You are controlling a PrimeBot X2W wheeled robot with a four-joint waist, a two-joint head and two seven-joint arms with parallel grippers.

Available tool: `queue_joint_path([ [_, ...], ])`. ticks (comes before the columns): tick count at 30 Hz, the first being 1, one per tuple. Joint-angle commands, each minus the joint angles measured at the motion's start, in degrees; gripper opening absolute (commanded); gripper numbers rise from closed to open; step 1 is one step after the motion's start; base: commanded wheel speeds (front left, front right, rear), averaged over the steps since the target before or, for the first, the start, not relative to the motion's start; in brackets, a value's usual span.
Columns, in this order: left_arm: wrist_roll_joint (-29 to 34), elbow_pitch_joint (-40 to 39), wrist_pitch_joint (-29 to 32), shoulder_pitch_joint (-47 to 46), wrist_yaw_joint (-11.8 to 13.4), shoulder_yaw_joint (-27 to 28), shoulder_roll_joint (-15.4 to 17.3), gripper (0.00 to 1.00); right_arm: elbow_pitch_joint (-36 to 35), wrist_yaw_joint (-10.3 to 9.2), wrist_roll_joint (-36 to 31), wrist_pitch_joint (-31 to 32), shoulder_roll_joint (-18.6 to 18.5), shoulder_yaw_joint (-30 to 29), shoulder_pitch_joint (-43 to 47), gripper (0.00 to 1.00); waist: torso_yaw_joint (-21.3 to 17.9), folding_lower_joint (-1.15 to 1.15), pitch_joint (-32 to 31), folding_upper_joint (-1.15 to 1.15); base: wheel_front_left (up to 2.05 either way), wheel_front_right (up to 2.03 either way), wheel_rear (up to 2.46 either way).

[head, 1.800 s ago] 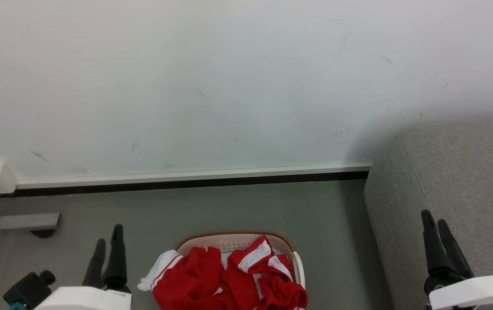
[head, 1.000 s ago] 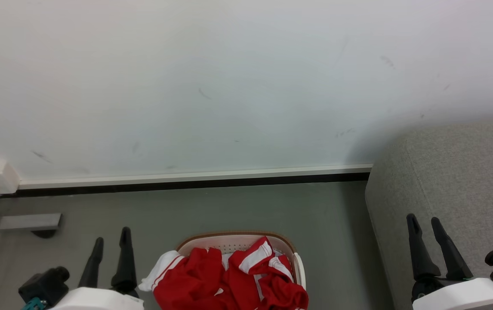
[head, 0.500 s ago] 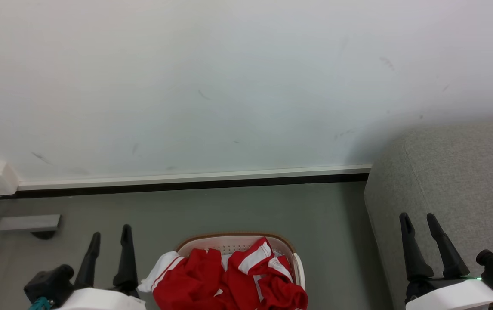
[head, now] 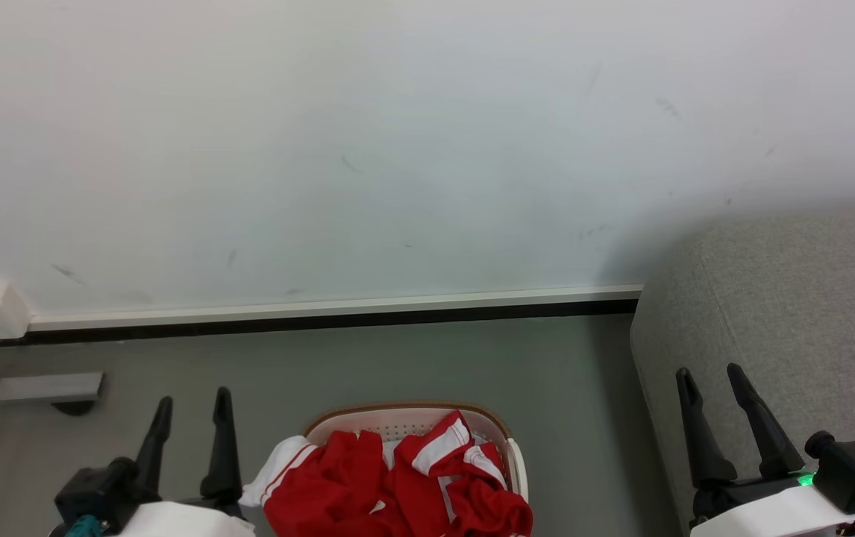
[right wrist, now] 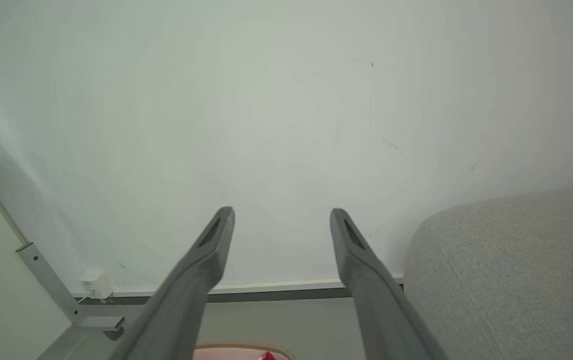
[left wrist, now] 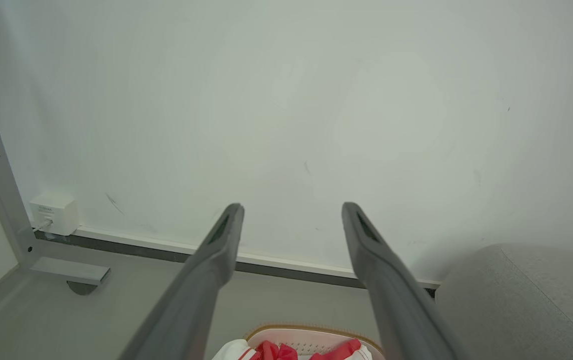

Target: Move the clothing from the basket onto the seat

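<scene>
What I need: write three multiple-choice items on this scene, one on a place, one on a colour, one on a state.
1. Where does the laundry basket stand?
A. on a sofa
B. on the floor
C. on a table
2. The clothing is mainly:
A. blue
B. red
C. green
3. The left claw is:
A. open and empty
B. shut on fabric
C. shut on a handle
Answers: 1 B, grey floor surrounds it; 2 B, red with white stripes; 3 A, its fingers stand apart with nothing between.
</scene>
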Motion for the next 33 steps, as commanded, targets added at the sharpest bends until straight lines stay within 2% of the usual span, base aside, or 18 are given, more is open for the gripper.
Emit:
queue_joint_path([
  [1, 1.48, -0.38, -0.40, 0.17, -0.19, 0.21, 0.37, 1.00, -0.12, -0.09, -0.78, -0.33, -0.26, 0.22, -0.80, 1.00, -0.02, 0.00, 0.03, 0.00, 0.00, 0.00, 0.00],
  [22, 9.90, -0.45, -2.64, 0.52, 0.08, 0.43, 0.21, 1.00, -0.64, -0.11, -7.02, -2.66, 0.28, 0.90, -1.21, 1.00, -0.30, 0.00, -0.14, 0.00, 0.00, 0.00, 0.00],
  [33, 10.02, -1.26, -3.03, 0.68, -0.03, 0.38, 0.20, 1.00, -0.25, -0.12, -8.09, -3.06, 0.62, 0.76, -1.21, 1.00, -0.34, 0.00, -0.40, 0.00, 0.00, 0.00, 0.00],
])
